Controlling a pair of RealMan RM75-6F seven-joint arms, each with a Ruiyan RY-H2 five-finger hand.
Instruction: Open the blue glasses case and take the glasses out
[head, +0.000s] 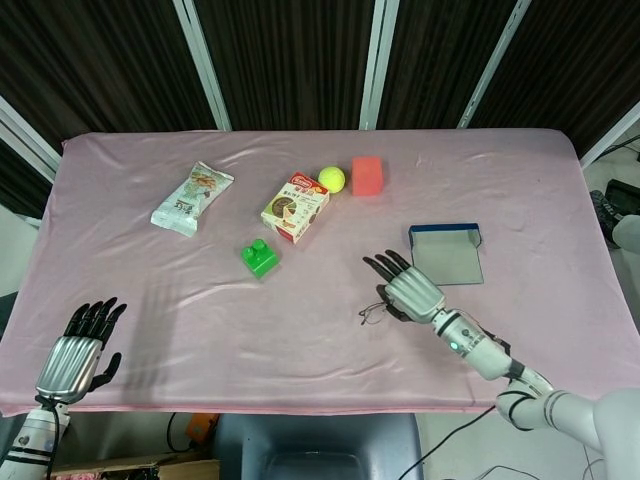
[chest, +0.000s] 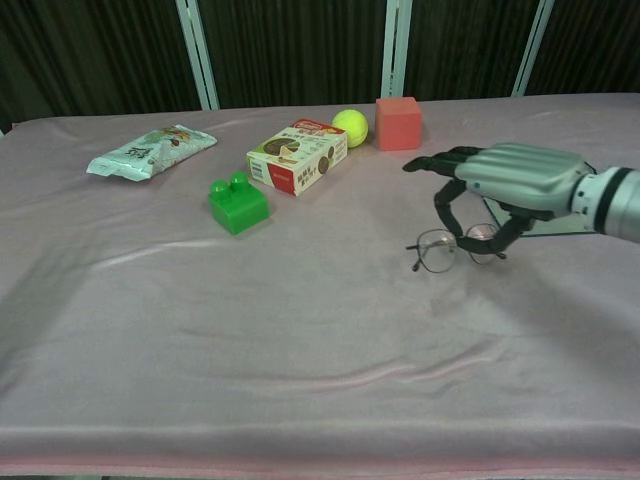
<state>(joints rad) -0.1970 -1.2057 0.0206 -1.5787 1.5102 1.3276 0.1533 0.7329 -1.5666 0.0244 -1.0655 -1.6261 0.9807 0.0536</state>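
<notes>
The blue glasses case (head: 446, 253) lies open at the right of the pink table, its grey inside showing with nothing in it. My right hand (head: 405, 288) (chest: 510, 180) is to the left of the case and pinches the thin wire-framed glasses (head: 375, 312) (chest: 455, 247) from above. The lenses hang just over the cloth while the other fingers are spread forward. In the chest view the hand hides most of the case. My left hand (head: 78, 350) hovers off the table's front left corner, fingers apart, holding nothing.
A green block (head: 260, 257) (chest: 237, 202), a snack box (head: 296, 206) (chest: 298, 155), a tennis ball (head: 332, 179) (chest: 350, 127) and a red cube (head: 367, 175) (chest: 398, 122) stand mid-table. A snack packet (head: 192, 198) (chest: 150, 150) lies far left.
</notes>
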